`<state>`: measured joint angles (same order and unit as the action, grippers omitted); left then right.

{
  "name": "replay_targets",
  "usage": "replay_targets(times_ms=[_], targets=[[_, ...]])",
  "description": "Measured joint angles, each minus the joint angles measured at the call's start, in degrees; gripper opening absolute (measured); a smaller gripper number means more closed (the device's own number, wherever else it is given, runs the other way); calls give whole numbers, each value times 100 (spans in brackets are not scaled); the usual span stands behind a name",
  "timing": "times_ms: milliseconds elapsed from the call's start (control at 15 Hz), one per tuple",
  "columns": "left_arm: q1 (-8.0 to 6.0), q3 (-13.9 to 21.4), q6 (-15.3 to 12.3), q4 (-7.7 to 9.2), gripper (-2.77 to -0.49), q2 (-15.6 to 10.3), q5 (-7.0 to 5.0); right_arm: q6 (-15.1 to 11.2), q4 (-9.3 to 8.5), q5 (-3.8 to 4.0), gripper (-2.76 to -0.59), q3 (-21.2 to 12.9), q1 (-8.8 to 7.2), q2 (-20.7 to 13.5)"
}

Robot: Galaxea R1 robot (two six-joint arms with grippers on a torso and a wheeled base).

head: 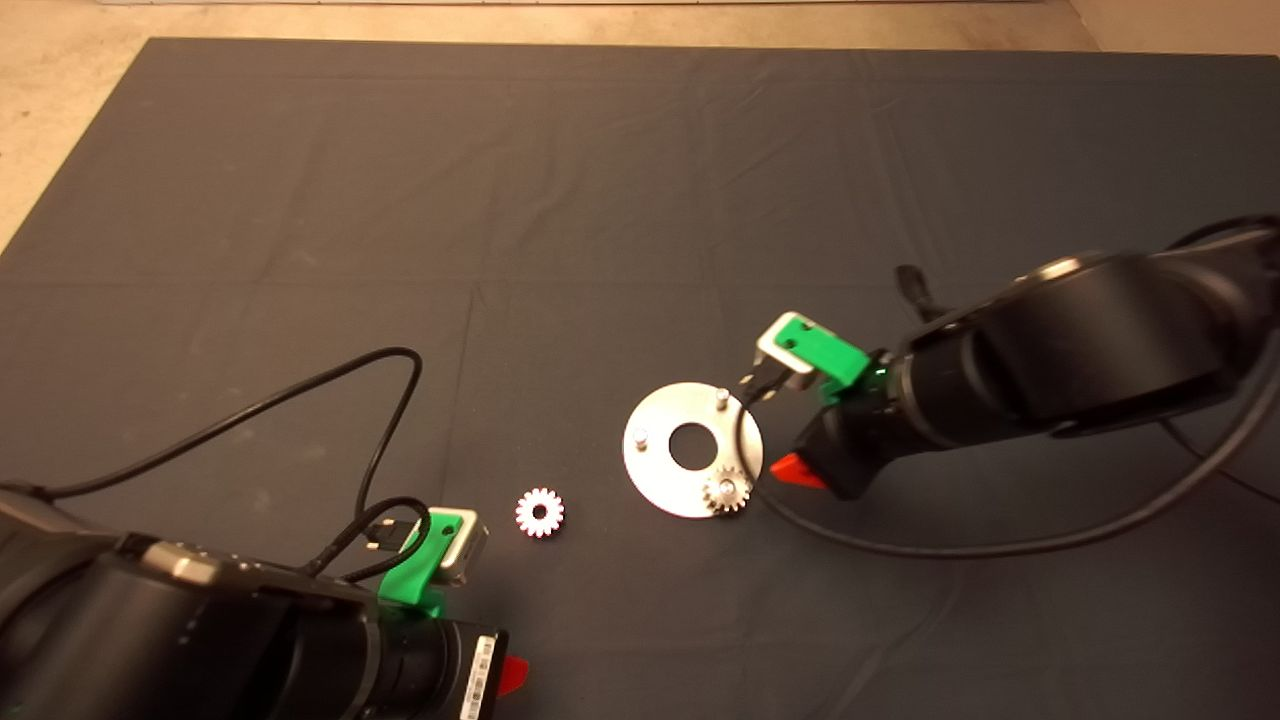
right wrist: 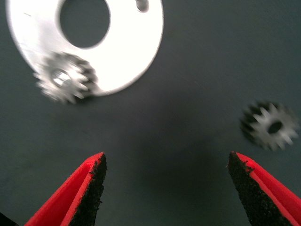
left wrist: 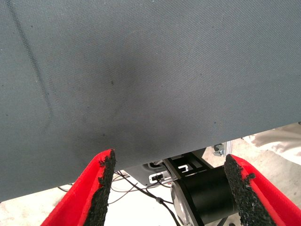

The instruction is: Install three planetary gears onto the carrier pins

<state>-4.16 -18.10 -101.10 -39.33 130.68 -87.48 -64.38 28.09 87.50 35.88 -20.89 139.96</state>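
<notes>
One gear (head: 727, 491) sits on a pin of the disc (head: 660, 480), at the disc's edge nearest the camera. Two more pins stand bare on the disc: one pin (head: 721, 397) at the far side and one pin (head: 641, 437) at the left side. The disc lies flat on the dark mat (head: 600, 200) that covers the bench.

A second gear (head: 540, 512) lies flat on the mat, left of the disc and apart from it. A third one shows in the right wrist view, with the gear on the disc (right wrist: 64, 83) off to the other side.

The right gripper (head: 765, 425) is just beside the disc's right edge. Its fingers (right wrist: 84, 193) are spread wide and hold nothing. Bare mat lies between them.

The left gripper (left wrist: 171, 188) waits at the lower left edge of the head view, well apart from the disc. Its fingers (left wrist: 99, 188) are spread wide too, with nothing in them. Its wrist view shows mat and, past the mat's edge, some black parts and wires.

A black cable (head: 300, 400) loops over the mat by the left arm.
</notes>
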Motion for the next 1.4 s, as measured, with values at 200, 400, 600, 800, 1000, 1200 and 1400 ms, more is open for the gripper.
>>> replay_targets(times_ms=[200,400,600,800,1000,1200,1400], targets=[[-2,0,1,0,-164,7,2,11,-136,47,-146,-112,-74,-1092],[-3,0,1,0,-164,10,1,88,-217,89,-146,-156,-99,-1377],[-2,0,1,0,-164,7,-2,156,-247,-7,-146,-78,-22,-1259],[-30,0,3,2,-164,24,5,252,-254,39,-146,374,200,-1231],[-30,0,3,0,-164,24,0,446,-255,15,-146,799,313,-1041],[-31,0,3,0,-164,25,2,580,-258,15,-146,1211,360,-975],[-32,0,23,0,-164,25,0,618,-258,21,-146,1458,369,-876]])
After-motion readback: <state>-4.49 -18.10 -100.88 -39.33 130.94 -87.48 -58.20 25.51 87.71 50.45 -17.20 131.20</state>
